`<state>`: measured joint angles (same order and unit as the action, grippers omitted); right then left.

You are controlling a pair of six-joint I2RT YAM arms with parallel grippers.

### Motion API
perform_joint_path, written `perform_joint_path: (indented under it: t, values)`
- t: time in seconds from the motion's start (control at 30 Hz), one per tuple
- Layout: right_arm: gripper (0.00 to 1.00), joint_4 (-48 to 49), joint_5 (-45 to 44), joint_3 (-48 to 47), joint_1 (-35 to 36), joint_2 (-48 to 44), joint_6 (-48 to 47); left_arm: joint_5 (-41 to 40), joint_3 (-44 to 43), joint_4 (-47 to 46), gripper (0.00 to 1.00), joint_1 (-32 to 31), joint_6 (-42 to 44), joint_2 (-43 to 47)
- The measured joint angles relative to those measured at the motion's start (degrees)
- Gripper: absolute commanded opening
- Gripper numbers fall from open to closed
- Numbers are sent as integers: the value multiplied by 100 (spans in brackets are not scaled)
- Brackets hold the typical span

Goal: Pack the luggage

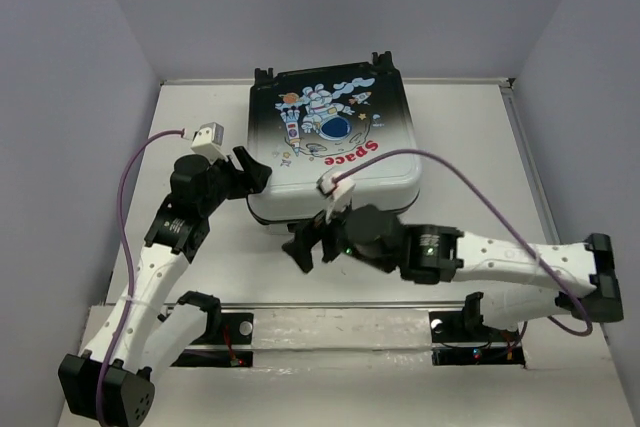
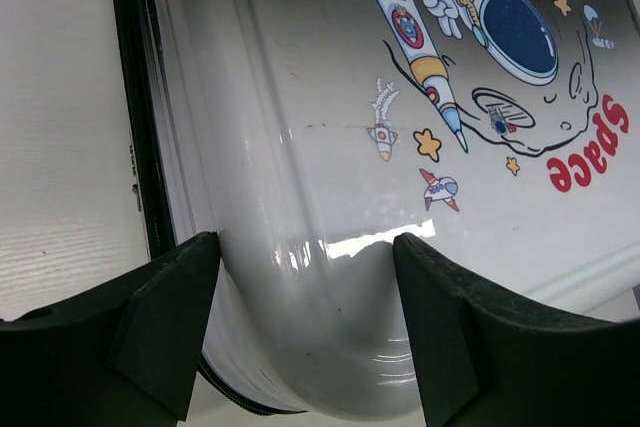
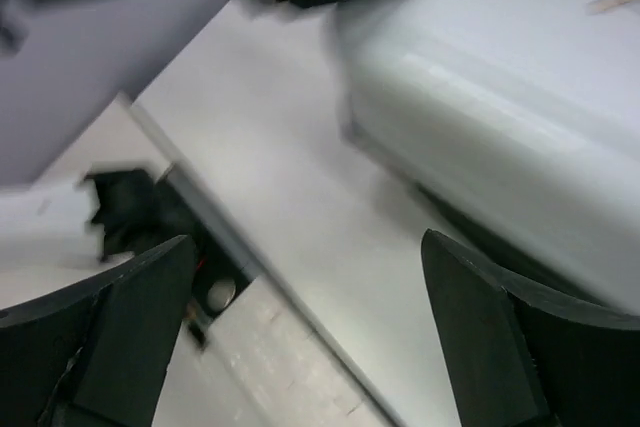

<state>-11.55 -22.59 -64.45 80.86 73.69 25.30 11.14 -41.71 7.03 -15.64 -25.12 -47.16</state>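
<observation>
The luggage (image 1: pixel 335 142) lies shut and flat, astronaut print up, at the far middle of the table (image 1: pixel 480 147). The left tool (image 1: pixel 250 169) stands open astride its near left corner. The right tool (image 1: pixel 305 247) gapes wide and empty beside its near edge.

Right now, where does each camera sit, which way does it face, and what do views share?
Top external: above and behind the arm bases, looking down at the table and luggage; both arms, left gripper and right gripper show.
Left wrist: on the left arm, facing the luggage's printed shell and corner; its open fingers show below.
Right wrist: on the right arm, blurred, facing table and the luggage's white side; open fingers below.
Shared: all three see the luggage.
</observation>
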Motion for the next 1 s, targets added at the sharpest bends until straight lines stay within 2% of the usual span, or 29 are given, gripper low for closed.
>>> perform_joint_path:
  t: [0.07, 0.17, 0.2, 0.27, 0.33, 0.4, 0.63, 0.77, 0.83, 1.0]
  values:
    - [100, -247, -120, -87, -708, -442, -44, 0, 13, -11, 79, 0, 2, 13]
    - [100, -472, -39, -192, -2667, -907, -153, -2, 74, -70, 79, 0, 4, 55]
    - [100, -535, 55, -256, -3630, -942, -177, -2, 98, -96, 79, 0, 4, 76]
    - [100, -651, 247, -455, -4911, -778, -245, 0, 162, -170, 79, 0, 7, 107]
    - [100, -761, 516, -695, -5630, -424, -293, 0, 203, -214, 79, 0, 4, 131]
    - [100, -896, 782, -964, -5875, 7, -358, 9, 256, -289, 78, 0, 2, 146]
    - [98, -992, 2068, -1685, -6013, 1648, -501, -195, 433, -470, 77, -192, -68, 286]
    - [95, -1067, 2522, -2159, -6264, 2035, -745, -977, 588, -518, 77, -1119, -332, 415]
    - [93, -1014, 2730, -2387, -6419, 2260, -879, -1296, 647, -516, 77, -1799, -527, 481]
    - [96, -962, 3434, -3366, -6690, 3106, -1163, -1926, 643, -551, 78, -3233, -940, 365]
